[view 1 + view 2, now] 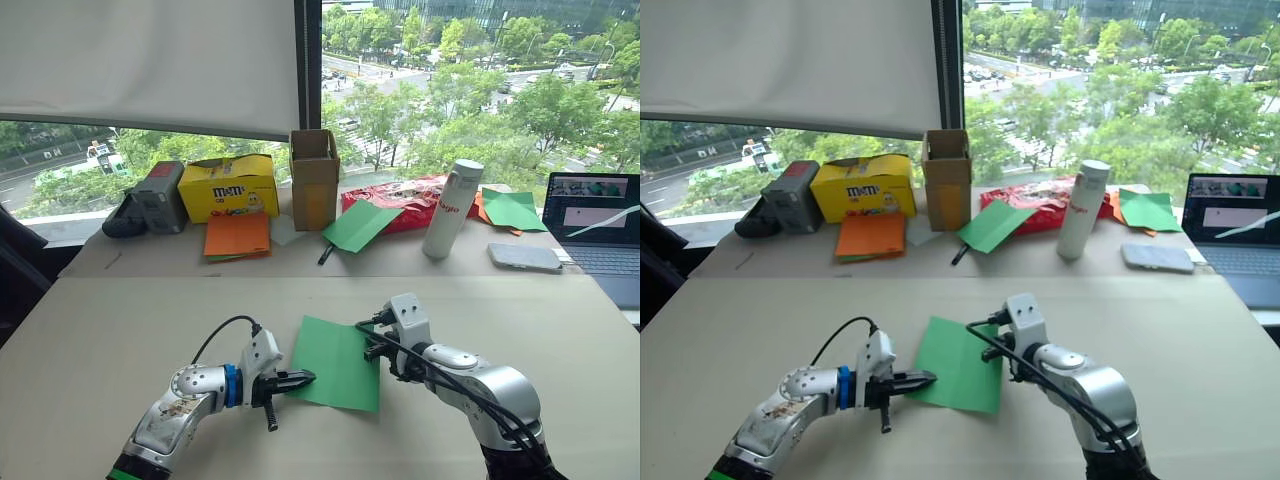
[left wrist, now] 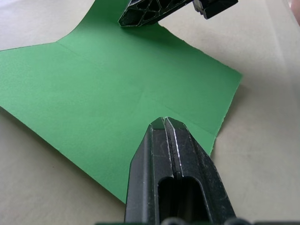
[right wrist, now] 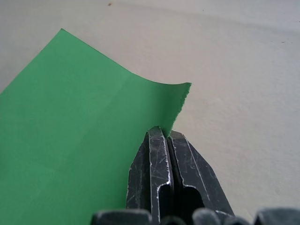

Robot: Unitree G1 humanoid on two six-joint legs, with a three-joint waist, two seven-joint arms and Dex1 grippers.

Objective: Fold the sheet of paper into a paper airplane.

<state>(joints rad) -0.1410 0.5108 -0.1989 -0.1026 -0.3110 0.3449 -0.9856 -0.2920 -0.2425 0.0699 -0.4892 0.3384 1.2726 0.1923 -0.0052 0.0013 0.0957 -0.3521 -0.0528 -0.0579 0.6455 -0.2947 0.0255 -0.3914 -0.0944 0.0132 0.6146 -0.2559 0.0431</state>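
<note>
Two end effectors have the sheet of paper [image 1: 338, 362] held at opposite edges, low in the centre of the frame on the pale counter [image 1: 120, 320]. The left end effector [image 1: 300, 379] is pressing down on the sheet at its left side, its black fingers pressed together over the green. The right end effector [image 1: 374, 349] is clamped on the right edge near the upper corner, and the right wrist view shows that corner curling up off the counter. The sheet is mostly flat, with a faint crease running across it, so the folding seems barely begun.

My guess is that the step in hand is carrying the lifted right corner over toward the crease. To do it well, the left arm should act as an anchor, holding its edge flat while the right arm sweeps low and slow so the thin paper bends, not tears. Line the edge up with the crease before pressing down. Spare orange sheets [image 1: 237, 236] and a second green sheet [image 1: 358, 224] lie well apart, higher in the frame
</note>
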